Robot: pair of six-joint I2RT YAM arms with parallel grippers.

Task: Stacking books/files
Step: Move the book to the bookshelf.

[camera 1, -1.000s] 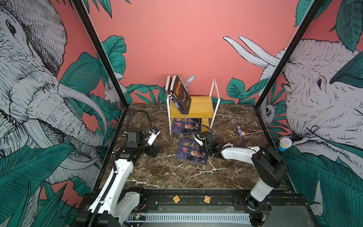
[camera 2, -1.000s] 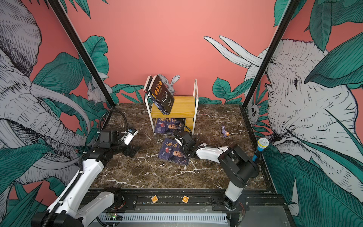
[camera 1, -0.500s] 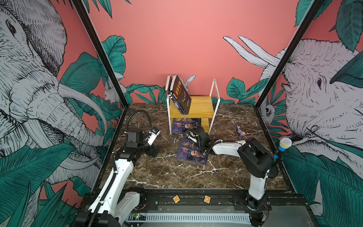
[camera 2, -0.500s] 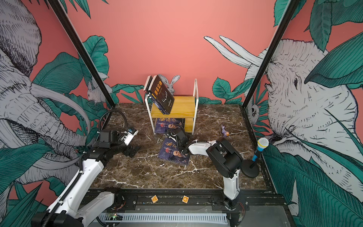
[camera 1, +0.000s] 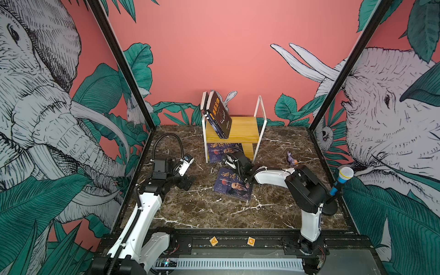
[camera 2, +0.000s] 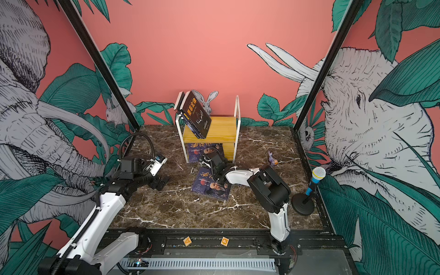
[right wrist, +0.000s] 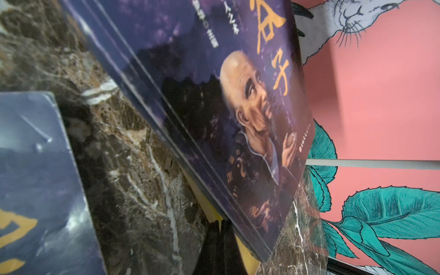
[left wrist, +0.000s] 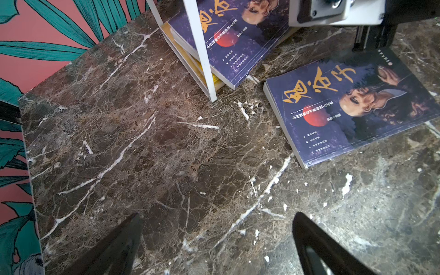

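the left arm [camera 1: 147, 207] hangs over the counter [camera 1: 202, 209], its jaws wide open and holding nothing. the right arm [camera 1: 273, 175] reaches to the small rack [camera 1: 247, 129]; its jaws are closed together, the tip at the edge of the navy books [camera 1: 217, 152] that lie under the rack. one more navy book [camera 1: 232, 185] lies flat on the counter near them. two dark books [camera 1: 220, 114] lean on the rack's yellow board.

Tilted books [camera 1: 220, 114] atop shelf [camera 1: 245, 126], stack [camera 1: 217, 152] beneath, navy book [camera 1: 226, 185] flat nearby.
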